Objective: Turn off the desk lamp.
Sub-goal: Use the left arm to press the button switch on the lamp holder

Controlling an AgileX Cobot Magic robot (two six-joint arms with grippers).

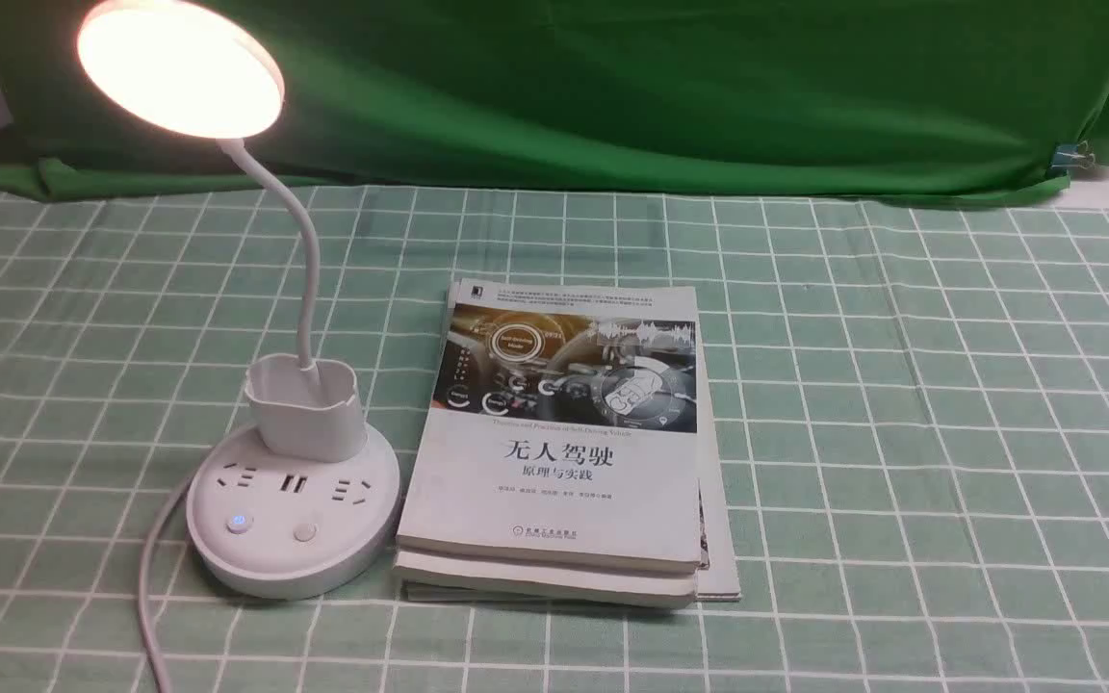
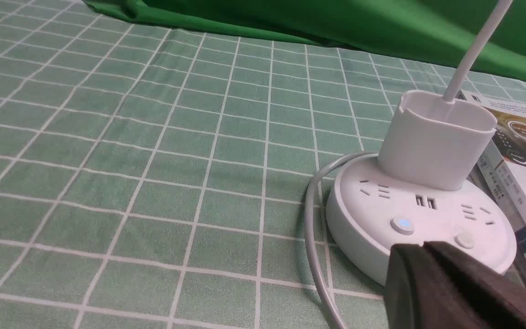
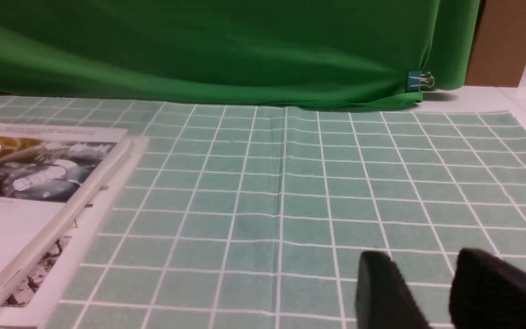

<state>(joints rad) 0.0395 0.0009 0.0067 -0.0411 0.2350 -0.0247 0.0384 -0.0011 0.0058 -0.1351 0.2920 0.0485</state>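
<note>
1. Desk lamp (image 1: 295, 510) stands on the left half of the worktop (image 1: 901, 433), which has a green checked cloth over it.
2. Lamp head (image 1: 179, 67) is lit, glowing warm, at far left, above the base on a curved neck (image 1: 299, 250).
3. Cup holder (image 1: 306, 409) sits on the far part of the round base, with the sockets in front of it.
4. There are two buttons on the near edge of the base. The left button (image 1: 239, 523) shows a blue light and the right button (image 1: 304, 532) is unlit.
5. White cable (image 1: 152, 577) leaves the base on its left side and runs toward the near edge.
6. Stack of books (image 1: 564, 481) lies flat just right of the base, close beside it.
7. Left gripper (image 2: 420, 249) has its fingers pressed together with nothing between them. It's raised above the table, well short of the base. In the front view only a dark tip shows, at the near-left corner.
8. Right gripper (image 3: 423, 260) has its fingers spread and empty, raised over the near side of the worktop, right of the books, well apart from the lamp.
9. Green backdrop cloth (image 1: 660, 87) hangs along the far edge, with a binder clip (image 1: 1074, 156) at its right end.
</note>
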